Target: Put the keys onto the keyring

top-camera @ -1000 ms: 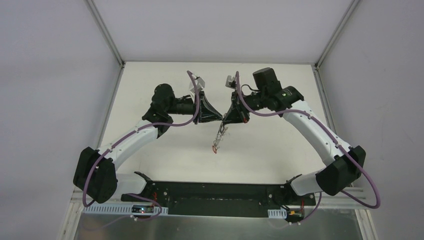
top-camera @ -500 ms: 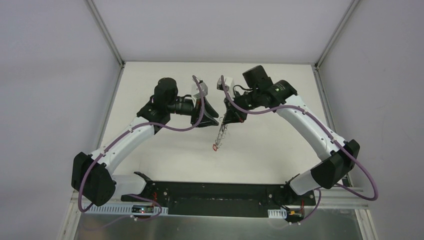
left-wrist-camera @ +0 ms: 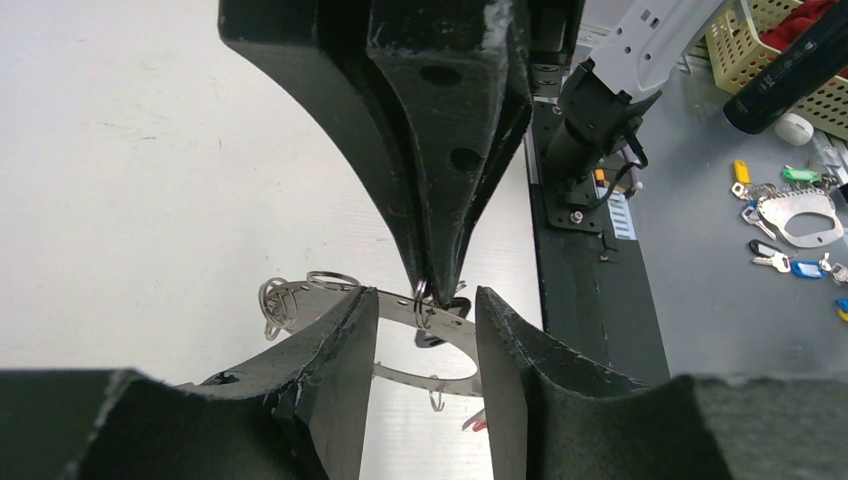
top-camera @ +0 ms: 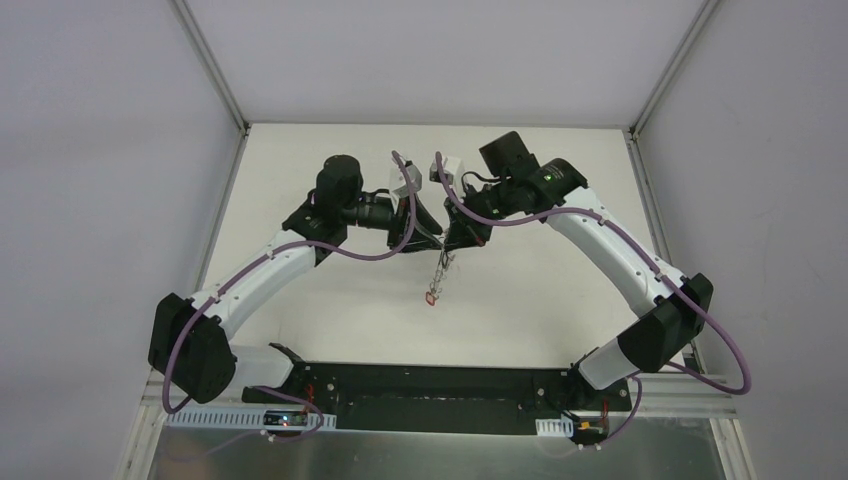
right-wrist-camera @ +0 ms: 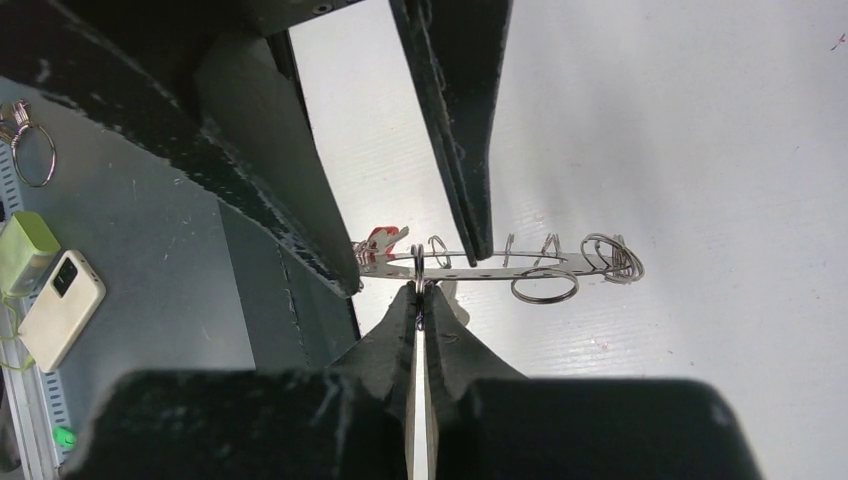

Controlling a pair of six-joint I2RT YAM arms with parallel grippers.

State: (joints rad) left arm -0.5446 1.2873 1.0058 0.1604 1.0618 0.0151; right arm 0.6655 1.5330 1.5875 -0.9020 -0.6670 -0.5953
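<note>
We hold the keyring [right-wrist-camera: 520, 265] in mid-air between both arms: our right gripper [right-wrist-camera: 419, 297] pinched tight on one rim loop [right-wrist-camera: 418, 268], our left gripper [left-wrist-camera: 422, 335] parted astride it. Light, stiff, slippery metal, we judge; best gripped across its flat faces.

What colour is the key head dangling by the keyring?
Red key head, clearest in the right wrist view.
</note>
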